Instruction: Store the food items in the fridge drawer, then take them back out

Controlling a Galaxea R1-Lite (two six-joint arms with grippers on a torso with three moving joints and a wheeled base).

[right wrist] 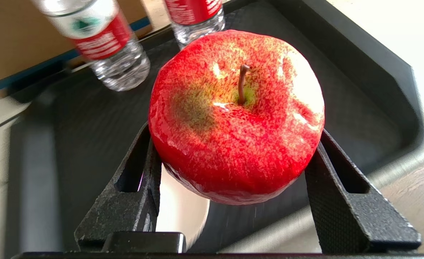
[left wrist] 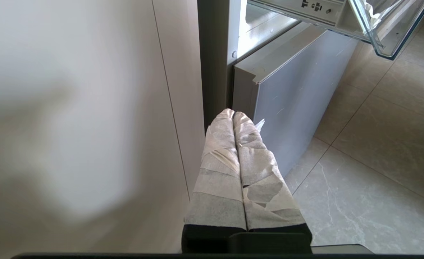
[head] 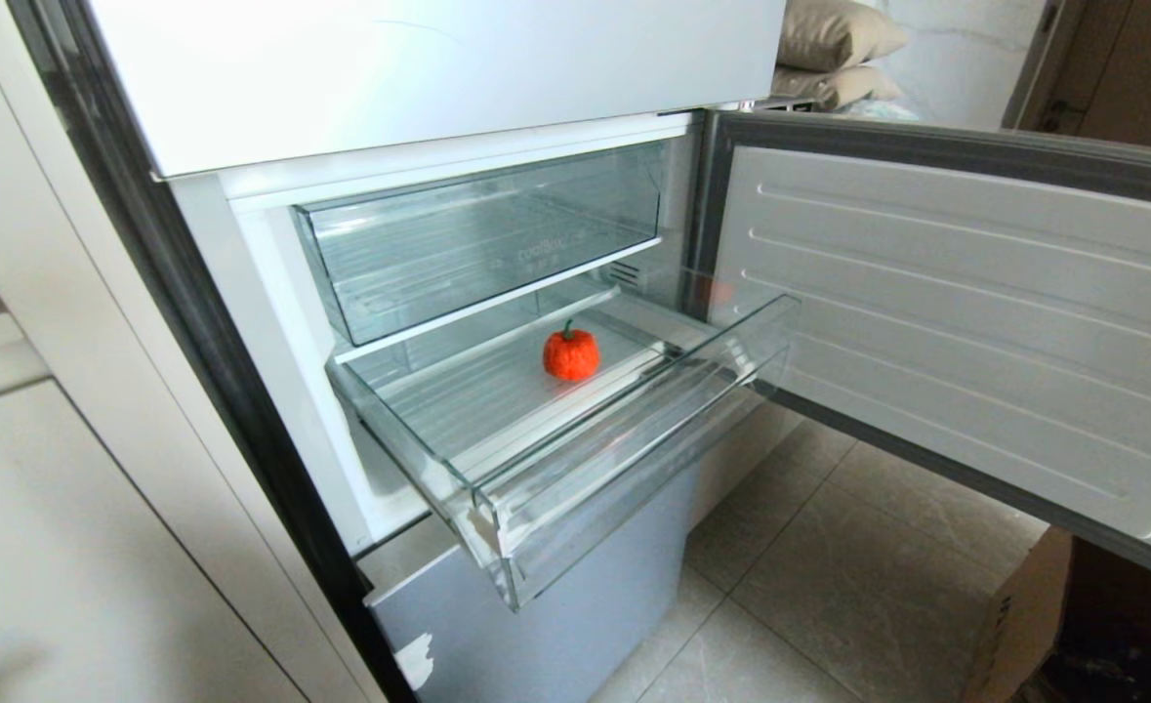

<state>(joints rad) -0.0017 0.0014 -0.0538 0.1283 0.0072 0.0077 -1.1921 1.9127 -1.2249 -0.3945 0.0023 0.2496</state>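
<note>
The drawer (head: pixel 575 459) stands pulled out with a small orange pumpkin (head: pixel 571 352) already on its floor, ready for the second item. The right pincer (right wrist: pixel 233 158) grips the apple (right wrist: pixel 236 115) by its sides, stem up, just above a black tray (right wrist: pixel 373 72) beside two bottles (right wrist: pixel 107 46). The left pincer (left wrist: pixel 234 116), closed and empty, hangs parked low by the fridge's lower front.

Left gripper (left wrist: pixel 233 117): two long fingers (left wrist: pixel 219 169) wrapped in whitish-grey tape w/ overlapping strips, black base underneath. Right gripper (right wrist: pixel 233 158): bare black fingers (right wrist: pixel 341 194), wedge-shaped, hollow slots thru sides, fine-textured inner pads, scuffed, speckled w/ white.
</note>
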